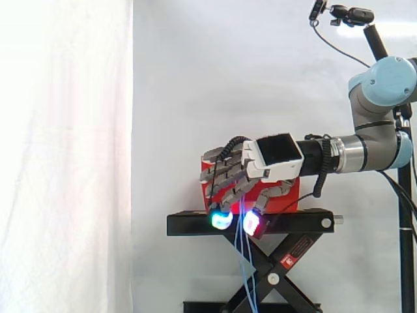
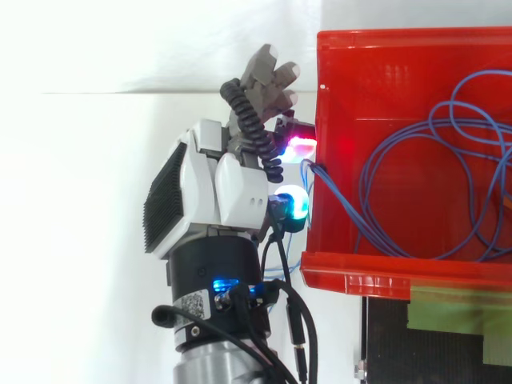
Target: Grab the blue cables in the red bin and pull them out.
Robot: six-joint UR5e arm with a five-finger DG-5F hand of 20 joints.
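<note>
Robot hand is nearest in the side view. It comes in level from the view's right w/ a white palm housing and its fingers curled downward. Its glowing fingertips, one cyan and one magenta-red, hang at the height of the stand's top plate. The hand is open around the thin blue cables: the strands come out btwn the lit pads and drop straight down in front of the stand, spreading apart lower down.

In the top view the hand sits just outside the bin's wall on the view's left. A bundle of the blue cables runs from the bin floor up over that wall into the gap between the open fingertips. The rest of the cables lie in loose loops inside the bin.

The red plastic bin stands directly behind the fingers on the black scissor-lift stand. The white curtain is at the back.
</note>
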